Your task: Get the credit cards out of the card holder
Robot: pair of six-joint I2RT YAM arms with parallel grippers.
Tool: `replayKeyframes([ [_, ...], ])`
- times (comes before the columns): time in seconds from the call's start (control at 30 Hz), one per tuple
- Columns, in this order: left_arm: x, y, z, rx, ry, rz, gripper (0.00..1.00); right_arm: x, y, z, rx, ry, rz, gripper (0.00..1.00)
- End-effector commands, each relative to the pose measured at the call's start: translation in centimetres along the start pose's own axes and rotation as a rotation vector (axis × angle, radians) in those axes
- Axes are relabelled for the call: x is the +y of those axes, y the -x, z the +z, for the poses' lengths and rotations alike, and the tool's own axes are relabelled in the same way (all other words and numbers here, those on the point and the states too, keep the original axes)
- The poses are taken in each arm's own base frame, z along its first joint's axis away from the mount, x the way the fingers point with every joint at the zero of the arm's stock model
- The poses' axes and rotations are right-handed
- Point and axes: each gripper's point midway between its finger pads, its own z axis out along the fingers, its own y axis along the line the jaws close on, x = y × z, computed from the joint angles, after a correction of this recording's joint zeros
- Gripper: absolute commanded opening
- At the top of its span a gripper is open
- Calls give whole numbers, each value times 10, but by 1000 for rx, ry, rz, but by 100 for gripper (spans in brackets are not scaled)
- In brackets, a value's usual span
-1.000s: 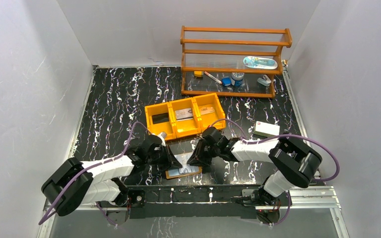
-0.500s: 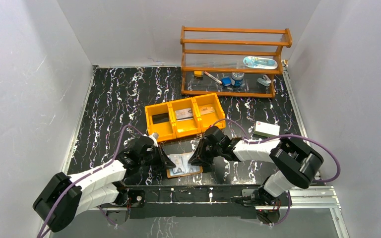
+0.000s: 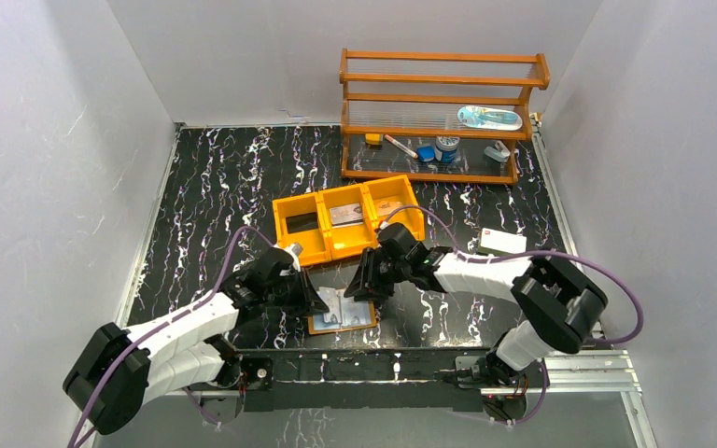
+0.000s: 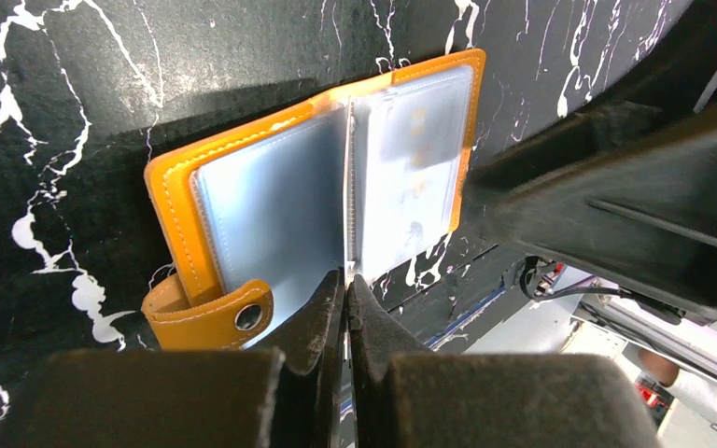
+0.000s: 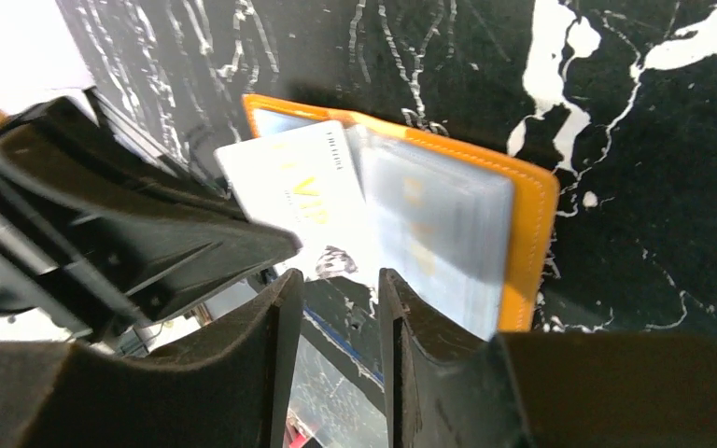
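Black marbled tabletop, white walls. Since a second ago the right claw has lifted off the holder's right edge toward the tray, and its fingers have spread apart with nothing between them. The left claw has drawn back slightly and stays pressed together, tips gripping the edge of a whitish card.

One holder lies open near the front edge, between the two claws. The whitish card is held above a page and juts past its edge.

One orange tray has three compartments: a grey card in the middle, a tan card in the right.
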Motion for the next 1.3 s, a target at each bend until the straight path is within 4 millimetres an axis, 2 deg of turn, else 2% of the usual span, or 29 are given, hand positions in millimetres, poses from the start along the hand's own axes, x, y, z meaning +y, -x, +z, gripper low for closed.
replayKeyframes([
  [0.0,-8,7,-13,-21,6,40,0,-13,-5,12,48,-41,3,44],
  [0.07,-15,10,-17,-29,-13,56,0,-26,-8,13,47,-84,21,44],
  [0.13,-23,13,-21,-32,-29,76,0,-27,-6,10,29,-89,17,47],
  [0.33,-41,28,-33,-96,-62,112,0,5,8,-8,-67,26,-58,73],
  [0.5,-49,36,-41,-123,-61,137,0,14,27,-27,-203,38,-67,82],
  [0.67,-52,42,-45,-128,-67,142,0,15,46,-56,-379,54,-129,84],
  [0.73,-57,46,-48,-118,-122,123,0,13,46,-65,-393,64,-153,93],
  [0.83,-67,52,-56,-112,-221,113,0,13,45,-76,-389,119,-128,93],
  [0.93,-79,52,-64,-87,-331,126,0,17,49,-85,-352,232,-87,87],
  [1.07,-92,45,-68,-49,-439,131,0,35,40,-89,-267,394,-87,77],
  [1.27,-112,42,-75,-26,-577,132,0,62,39,-95,-230,519,-122,74],
])
